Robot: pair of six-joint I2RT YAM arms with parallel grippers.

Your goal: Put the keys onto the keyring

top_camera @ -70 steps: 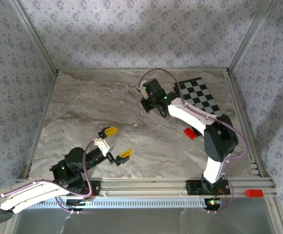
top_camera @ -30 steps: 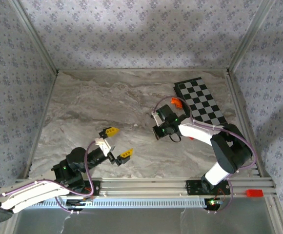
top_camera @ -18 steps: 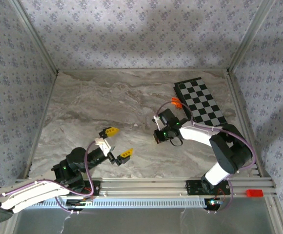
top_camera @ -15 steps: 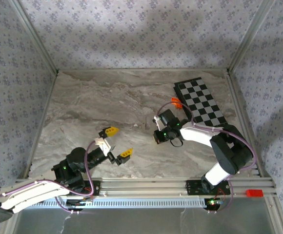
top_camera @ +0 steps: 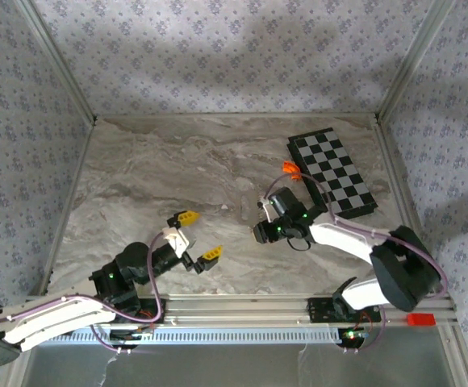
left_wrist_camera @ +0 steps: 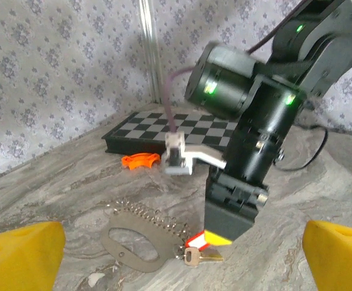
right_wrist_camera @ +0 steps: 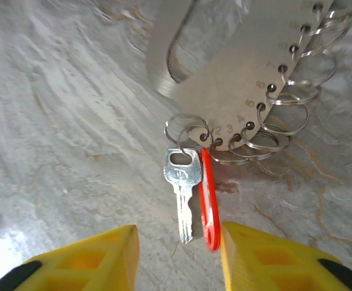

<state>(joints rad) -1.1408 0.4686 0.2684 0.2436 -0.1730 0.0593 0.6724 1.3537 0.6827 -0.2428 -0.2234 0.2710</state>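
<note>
Silver metal key (right_wrist_camera: 181, 176) with red plastic tag (right_wrist_camera: 208, 203) lies between spread fingers of right gripper (right_wrist_camera: 177, 237), ungrasped.
Shaft points back at the fingers, head toward flat steel numbered keyring (right_wrist_camera: 236, 79) just beyond; stamped digits maybe 2–7, blurry. Left gripper (top_camera: 196, 235) also spread, empty, farther away.

L arm (top_camera: 56, 316) raised, running from near-left corner fwd-right, wrist approx level. L pincer (top_camera: 198, 235) spread wide, yellow tips well apart, empty. R arm (top_camera: 347, 235) folded sharply at elbow by its base, white forearm reaching left twd centre, wrist bent down. R pincer (top_camera: 258, 235) aimed steeply down, tips a narrow gap apart, gripping nothing.
</note>
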